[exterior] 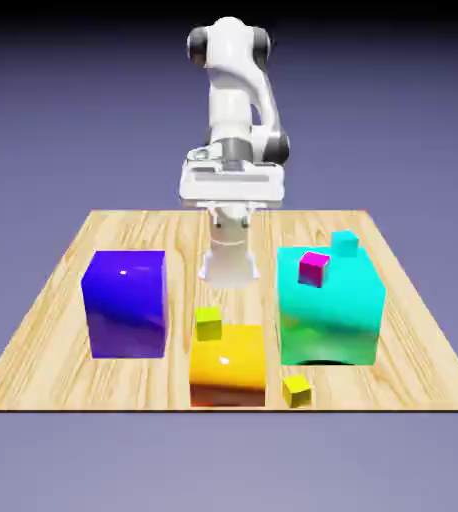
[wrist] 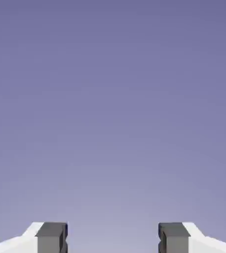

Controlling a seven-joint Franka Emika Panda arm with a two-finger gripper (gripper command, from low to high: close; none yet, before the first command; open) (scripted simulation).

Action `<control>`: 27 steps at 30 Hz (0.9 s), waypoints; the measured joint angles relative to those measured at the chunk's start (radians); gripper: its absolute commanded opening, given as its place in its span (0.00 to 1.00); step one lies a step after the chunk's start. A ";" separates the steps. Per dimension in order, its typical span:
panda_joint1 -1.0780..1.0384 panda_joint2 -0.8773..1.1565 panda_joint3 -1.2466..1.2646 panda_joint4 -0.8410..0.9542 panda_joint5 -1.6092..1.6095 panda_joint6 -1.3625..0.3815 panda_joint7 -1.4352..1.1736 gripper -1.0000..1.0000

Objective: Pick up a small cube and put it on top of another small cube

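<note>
Pointing at bare backdrop, the gripper (wrist: 113, 238) spreads its empty fingers, likely to admit the yellow cube (exterior: 296, 391) (low by the table's (exterior: 33, 385) near edge, beside the orange block (exterior: 229, 382)) before stacking

A simulated robot workspace is shown. A white robot arm (exterior: 235, 110) is set near the middle of the wooden table (exterior: 53, 340); beyond the table, only a plain blue-violet backdrop (exterior: 73, 110) is seen.
</note>
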 measured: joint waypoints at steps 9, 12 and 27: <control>-0.021 0.326 0.110 0.308 -0.081 -0.333 0.047 0.50; -0.026 0.435 0.147 0.411 -0.107 -0.444 0.063 0.50; -0.063 0.979 0.331 0.925 -0.242 -0.999 0.142 0.50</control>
